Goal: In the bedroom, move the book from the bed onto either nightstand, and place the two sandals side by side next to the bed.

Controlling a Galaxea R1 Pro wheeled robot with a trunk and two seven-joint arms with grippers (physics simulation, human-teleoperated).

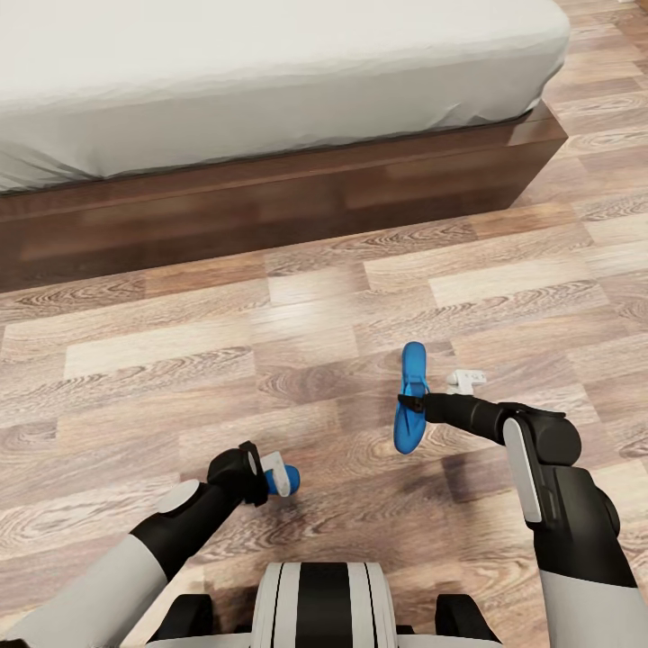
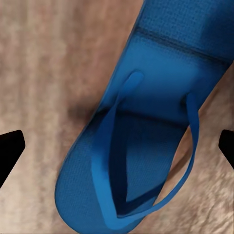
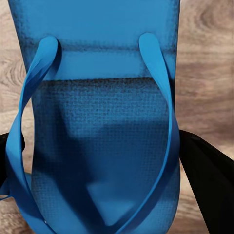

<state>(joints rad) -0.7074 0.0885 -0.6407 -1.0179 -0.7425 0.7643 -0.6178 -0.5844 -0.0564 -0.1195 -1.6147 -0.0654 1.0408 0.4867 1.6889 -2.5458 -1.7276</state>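
A: Although both sandals are off the bed and near the robot, neither appears placed yet. The right gripper (image 1: 416, 407) holds 1 sandal (image 1: 410, 396) across its middle, jaws closed on its edges in the right wrist view. The sandal lies flat at the floor (image 1: 180, 351).

B: And the left gripper (image 1: 270, 477)?

A: Its jaws stand wide, 1 on each side of the second sandal (image 2: 146, 131), not touching it; that sandal lies flat on the floor.

B: Count?

A: 2 sandals, 2 grippers, 1 bed (image 1: 270, 189). The bed stands well ahead of both sandals. Remaining: setting the 2 sandals side by side beside the bed. The book step cannot be judged.
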